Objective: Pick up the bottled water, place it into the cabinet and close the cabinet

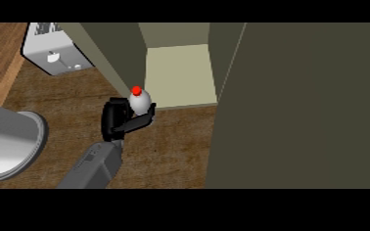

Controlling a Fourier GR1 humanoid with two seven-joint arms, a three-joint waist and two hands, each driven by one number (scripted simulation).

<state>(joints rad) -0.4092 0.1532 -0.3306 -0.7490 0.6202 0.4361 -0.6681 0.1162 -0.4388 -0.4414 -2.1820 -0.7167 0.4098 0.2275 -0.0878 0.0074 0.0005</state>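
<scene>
Bottled water held at the mouth of the open cabinet.
The left hand (pixel 115 120) had curled round the bottled water (pixel 140 103), red cap up, just by the front left corner of the cabinet (pixel 180 73) and its pale floor. A broad olive panel (pixel 296 103) filled the right side. On the wooden counter (pixel 173 147), a white appliance (pixel 54 49) stood toward the far left, and a grey round vessel (pixel 14 142) sat at the left edge.

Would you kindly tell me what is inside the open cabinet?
Only its pale shelf shows. The bottled water, held in the left hand, is at its front edge, not yet inside. The door stands open to the right.
</scene>
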